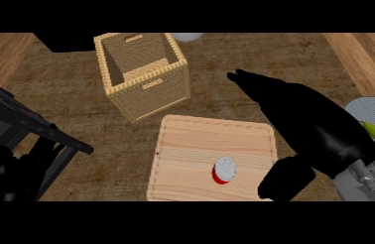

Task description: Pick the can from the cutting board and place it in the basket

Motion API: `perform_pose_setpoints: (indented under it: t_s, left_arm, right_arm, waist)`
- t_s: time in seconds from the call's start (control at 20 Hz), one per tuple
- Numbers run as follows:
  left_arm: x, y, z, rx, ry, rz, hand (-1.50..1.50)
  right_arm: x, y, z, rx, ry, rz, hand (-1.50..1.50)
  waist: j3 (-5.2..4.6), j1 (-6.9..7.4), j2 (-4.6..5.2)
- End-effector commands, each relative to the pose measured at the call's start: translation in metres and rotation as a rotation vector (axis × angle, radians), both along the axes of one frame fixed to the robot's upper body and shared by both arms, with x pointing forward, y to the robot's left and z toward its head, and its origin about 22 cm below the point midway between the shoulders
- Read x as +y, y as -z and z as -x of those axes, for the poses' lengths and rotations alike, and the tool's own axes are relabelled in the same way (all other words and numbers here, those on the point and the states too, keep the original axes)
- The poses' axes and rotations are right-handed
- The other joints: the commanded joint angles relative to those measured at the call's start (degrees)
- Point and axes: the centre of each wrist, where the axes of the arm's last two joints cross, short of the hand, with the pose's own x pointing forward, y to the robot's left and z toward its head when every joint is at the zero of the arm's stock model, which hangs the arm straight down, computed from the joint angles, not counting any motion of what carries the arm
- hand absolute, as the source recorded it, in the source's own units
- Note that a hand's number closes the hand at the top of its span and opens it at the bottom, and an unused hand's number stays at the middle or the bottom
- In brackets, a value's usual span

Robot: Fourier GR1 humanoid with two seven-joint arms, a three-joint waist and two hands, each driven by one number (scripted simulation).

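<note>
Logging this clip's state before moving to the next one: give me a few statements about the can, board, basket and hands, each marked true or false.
1. The can stands upright on the cutting board. True.
2. The can is already in the wicker basket. False: it is on the board, and nothing shows inside the basket.
3. The right hand is open, its fingers straight, above the board's right edge. True.
4. The right hand is curled round the can. False: the can stands apart from it, ungrasped.
5. The basket lies to the board's right. False: it stands beyond the board, toward the left.
6. The left hand shows at the lower left edge. True.
</note>
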Motion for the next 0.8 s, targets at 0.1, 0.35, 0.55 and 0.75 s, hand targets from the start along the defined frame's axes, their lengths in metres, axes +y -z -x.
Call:
perform_pose_setpoints:
  t_s: [0.1,0.35,0.55,0.75]
  left_arm:
    - [-0.027,0.045,0.019,0.15,0.057,0.091,0.0]
    - [-0.031,0.041,0.005,0.149,0.075,0.079,0.0]
    - [-0.023,0.04,0.003,0.136,0.064,0.076,0.0]
    - [-0.021,0.032,-0.003,0.133,0.063,0.091,0.0]
  right_arm:
    - [0.006,0.007,0.021,0.044,0.126,0.048,-1.5]
    - [0.003,0.025,0.014,0.049,0.149,0.066,-1.5]
    - [0.009,0.051,0.019,0.073,0.161,0.135,-1.5]
    - [0.006,0.076,0.024,0.108,0.185,0.135,-1.5]
  waist:
    - [-1.36,1.1,0.96]
    - [-1.31,1.57,1.46]
    - [-1.35,1.99,1.5]
    - [-1.23,1.88,1.46]
